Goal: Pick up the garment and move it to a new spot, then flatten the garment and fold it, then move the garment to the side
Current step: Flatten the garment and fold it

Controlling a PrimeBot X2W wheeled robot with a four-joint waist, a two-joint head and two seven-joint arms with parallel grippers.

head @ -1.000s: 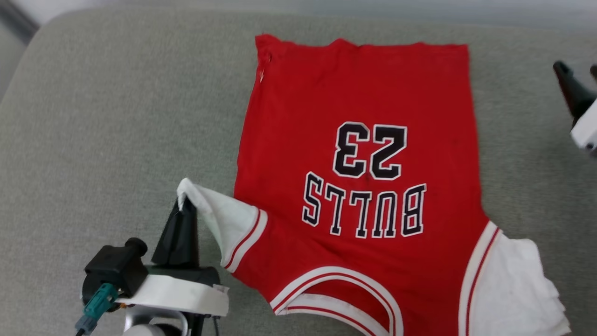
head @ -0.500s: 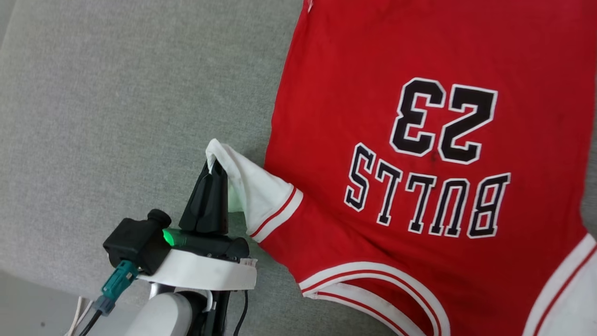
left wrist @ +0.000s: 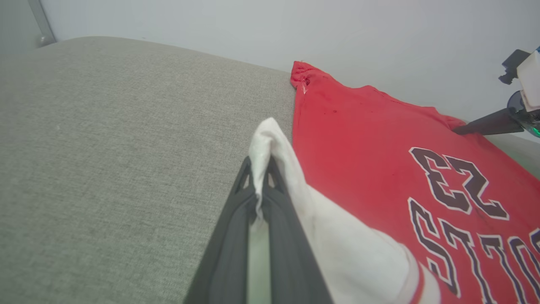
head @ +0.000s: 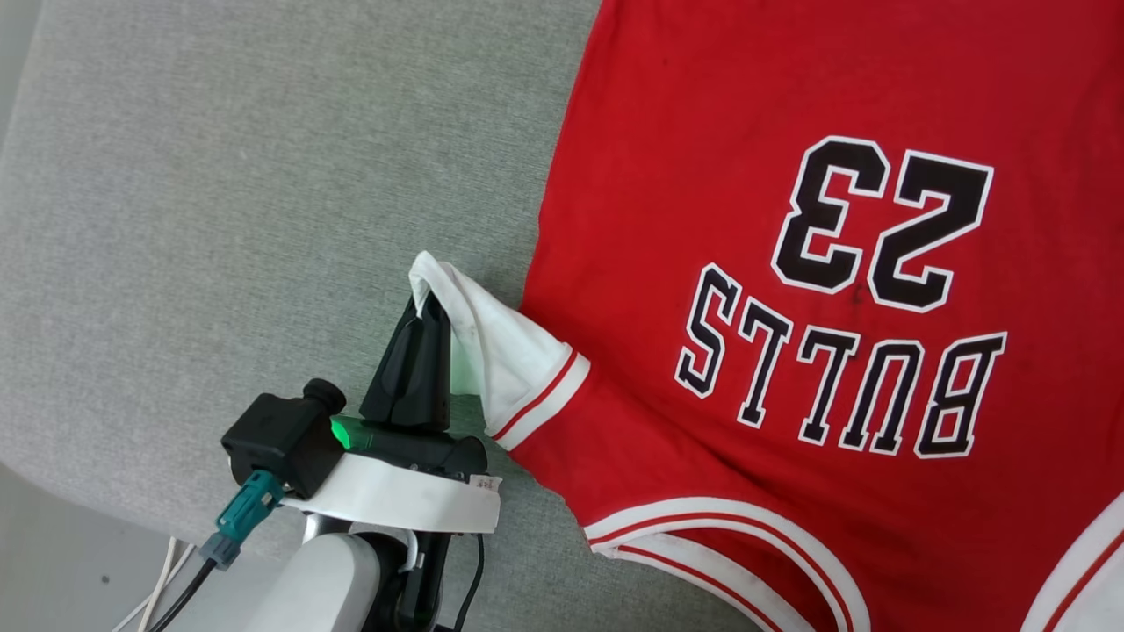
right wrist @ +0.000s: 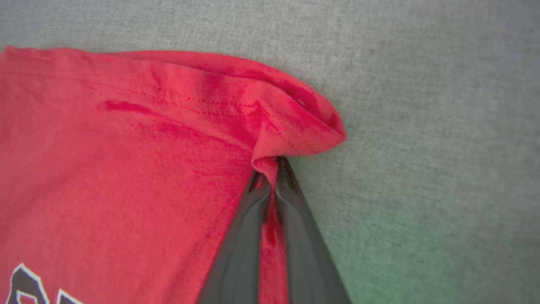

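The left gripper point(head: 428, 307) is clamped on the tip of the white sleeve point(head: 496, 351) of the red Bulls T-shirt point(head: 746, 219). The cloth is pinched between its two dark fingers and peaks just above the fingertips. From that pinch the sleeve slopes away to the gripper's right, down to a red-and-white striped seam where it joins the red body. The rest of the T-shirt lies flat on the grey cushion point(head: 219, 219), all of it to the right of this gripper and running on ahead of it. The striped neckline point(head: 702, 527) sits nearest the robot. The upside-down "BULLS" lettering point(head: 843, 369) comes next, and the "23" point(head: 882, 224) lies beyond it.

At the far end, the right gripper point(right wrist: 270, 166) grips the hem corner point(right wrist: 295, 122). A fold of red fabric is squeezed between its fingers and bunches up just past their tips. The shirt spreads to that gripper's left, with bare cushion to its right. In the left wrist view a dark finger at the far right edge seems to be this gripper, though it is small there.
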